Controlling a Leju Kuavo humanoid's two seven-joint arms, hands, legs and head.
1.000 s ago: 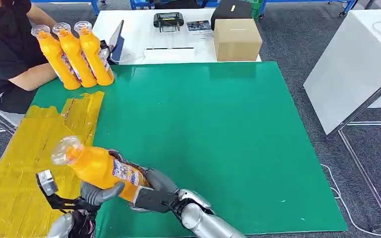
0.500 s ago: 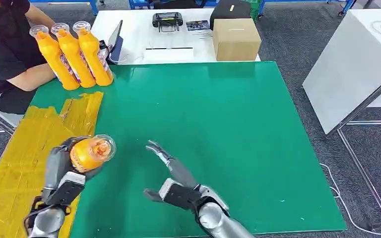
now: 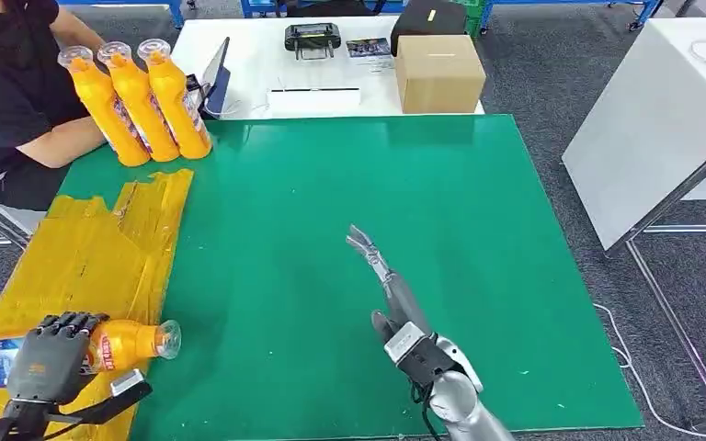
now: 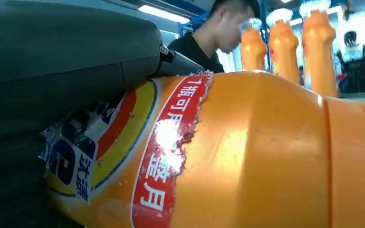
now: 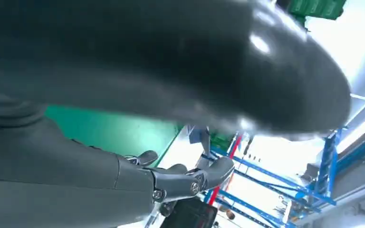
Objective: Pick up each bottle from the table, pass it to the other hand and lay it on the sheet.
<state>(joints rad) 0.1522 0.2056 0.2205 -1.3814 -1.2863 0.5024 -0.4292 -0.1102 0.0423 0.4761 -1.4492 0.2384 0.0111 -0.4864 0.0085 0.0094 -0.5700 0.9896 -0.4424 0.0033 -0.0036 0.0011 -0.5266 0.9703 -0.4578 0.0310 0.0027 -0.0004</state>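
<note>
An orange bottle [image 3: 133, 340] with a clear cap lies on its side on the crinkled yellow sheet [image 3: 83, 257] at the table's near left. My left hand [image 3: 51, 358] grips it around the label; the left wrist view shows the bottle [image 4: 247, 156] close up under the hand [image 4: 62, 52]. My right hand [image 3: 395, 299] hovers over the green table [image 3: 478, 230] near the front middle, fingers stretched out and holding nothing; in the right wrist view the hand [image 5: 138, 80] is also bare. Three more orange bottles [image 3: 138, 96] stand upright at the far left corner.
A person in black sits at the far left with a forearm [image 3: 51, 142] beside the standing bottles. Behind the green table, a white table carries a cardboard box [image 3: 438, 72], a controller [image 3: 313, 39] and a tablet [image 3: 217, 78]. A white bench [image 3: 653, 119] stands to the right.
The bottle went from both hands to my left hand alone, then down onto the yellow sheet on its side. My right hand let go and swung forward and right over the green table.
</note>
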